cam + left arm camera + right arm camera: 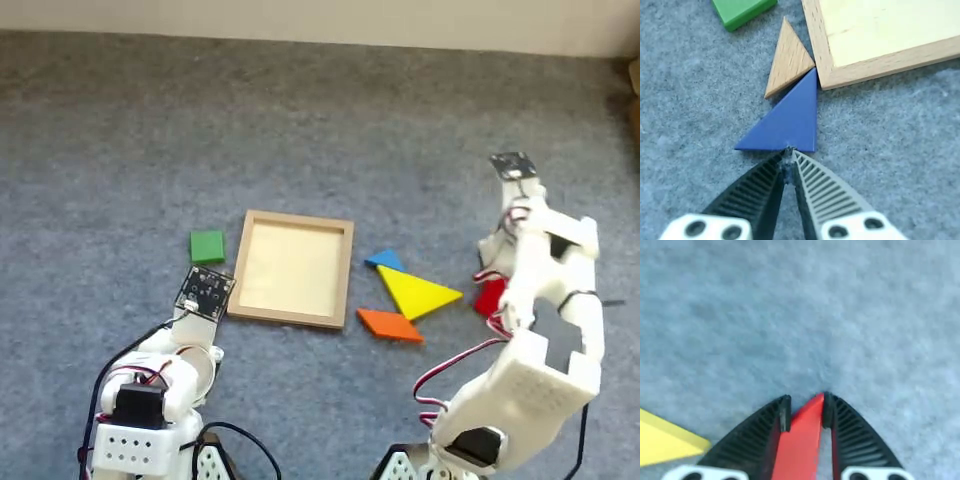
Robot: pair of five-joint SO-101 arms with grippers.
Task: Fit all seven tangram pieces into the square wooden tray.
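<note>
Tray (288, 317) bare inside, so zero of seven pieces are placed. All seven lie out on the grey carpet (120, 130).

Left arm's side of the tray:
- green square (207, 246) sits just off the rim
- wood-coloured triangle (789, 60) and dark blue triangle (787, 122) touch tip to corner, right at a tray corner

Right arm's side of the tray:
- light blue triangle (386, 261), yellow triangle (415, 293) and orange parallelogram (390, 325) are clustered together, near the rim but outside it
- red piece (800, 445) is farther out, beyond the yellow one

Left gripper (789, 152): jaws pressed together with nothing between them. The tips are at the near edge of the dark blue triangle. Can't tell whether they touch it or sit just above.

Right gripper (806, 399): clamped on the red piece, which lies flat with a pointed corner between the jaws. Can't tell whether it's off the carpet.

Read: the task is at its very start. Red looks like the first piece in hand, and it has to cross the yellow/orange cluster to reach the tray. The other six lie loose, and the whole fit inside the tray is yet to do.
</note>
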